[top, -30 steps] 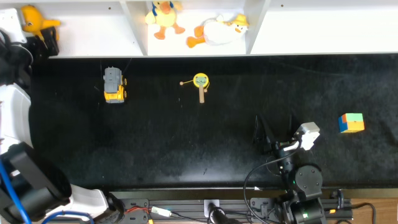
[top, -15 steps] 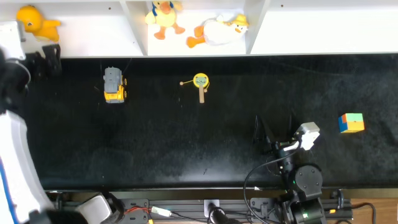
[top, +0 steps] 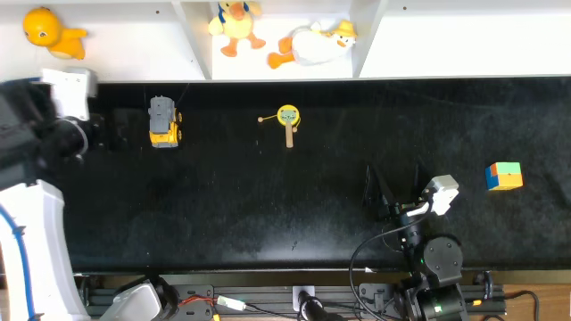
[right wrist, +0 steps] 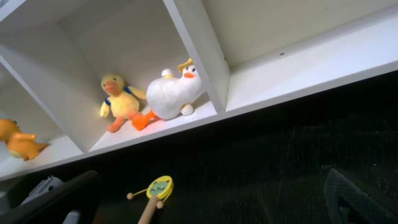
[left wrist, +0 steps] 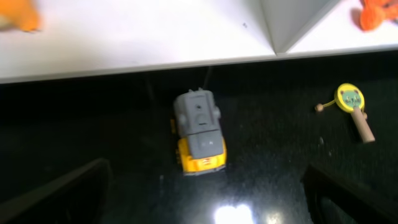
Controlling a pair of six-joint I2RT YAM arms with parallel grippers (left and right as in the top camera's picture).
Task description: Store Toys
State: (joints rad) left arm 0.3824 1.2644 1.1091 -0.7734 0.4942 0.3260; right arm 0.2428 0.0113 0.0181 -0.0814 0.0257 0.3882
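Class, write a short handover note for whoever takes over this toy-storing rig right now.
Left tool: open, empty, beside the truck on the mat.
Right tool: open, empty, over the mat near its arm's base.
Done: orange duck in the left bay of the shelf; yellow duck and white duck in the middle bay.
Left: truck, rattle and cube, all on the mat.

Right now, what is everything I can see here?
Duck toy: 1, orange-yellow, left shelf compartment.
Plush duck: 1, yellow, middle compartment.
Plush white duck: 1, white with yellow hat, same compartment.
Toy truck: 1, grey and yellow, table's left.
Rattle drum: 1, yellow, wooden handle, table's middle.
Puzzle cube: 1, multicoloured, table's right.
Shelf unit: 1, white, far edge.
Table: 1, black.
Left gripper: open, by the truck.
Right gripper: open, right side.
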